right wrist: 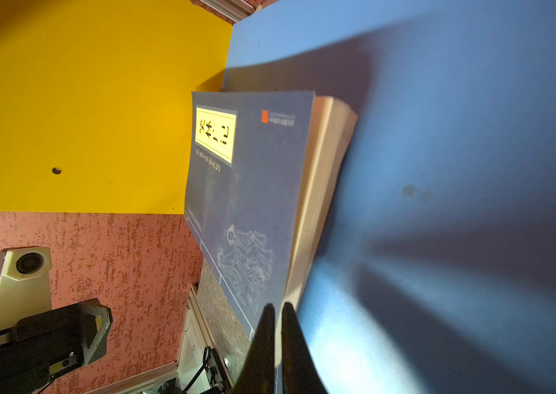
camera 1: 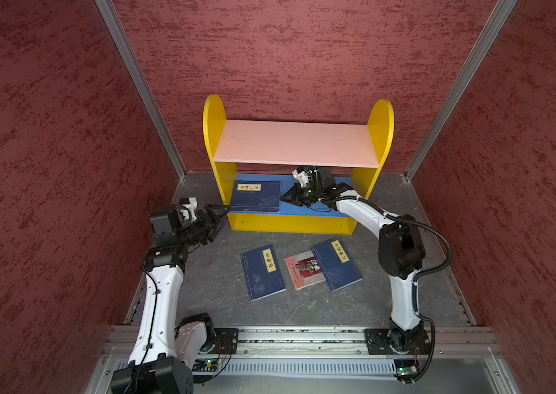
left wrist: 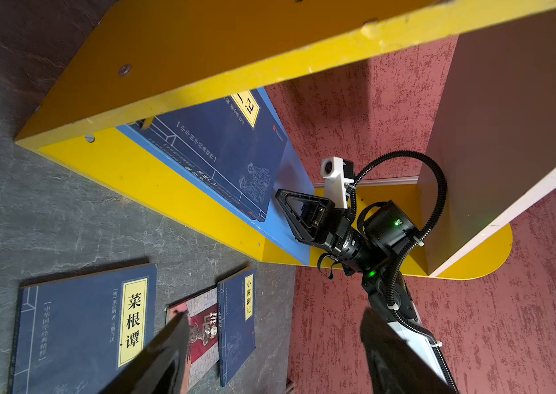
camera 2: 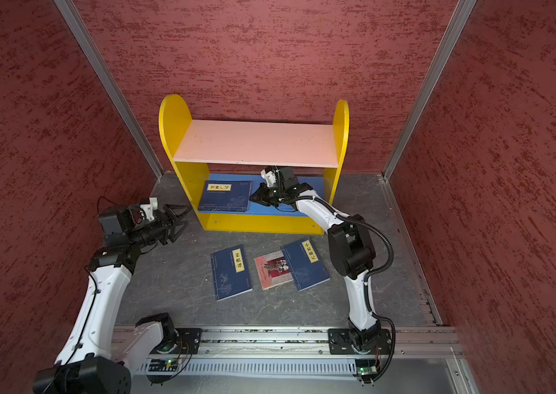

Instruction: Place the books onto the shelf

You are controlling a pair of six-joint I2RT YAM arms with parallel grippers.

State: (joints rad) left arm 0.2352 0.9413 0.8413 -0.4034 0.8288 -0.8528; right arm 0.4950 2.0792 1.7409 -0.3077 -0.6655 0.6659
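The shelf stands at the back of the tabletop against the red wall, its pale pink upper board bare. On the blue lower board a navy book with a yellow title label lies flat at the left end. Its left edge is close against the yellow side panel and its front edge is near the board's front lip. The right wrist view shows a thick band of pale page edges under the cover; whether that is one book or more cannot be told. The right gripper reaches in under the upper board, fingers closed together, tips at the book's right-hand edge; whether they pinch anything cannot be told. The right half of the lower board is open apart from that wrist. The left gripper hangs just outside the shelf's left front corner, fingers spread wide and holding nothing. In front of the shelf three books lie flat: a navy book on the left, a pink illustrated book in the middle, and a second navy book overlapping the pink one's right edge. A narrow strip of tabletop separates the left navy book from the pink one. Bare tabletop lies around all three, widest to the left and right sides.
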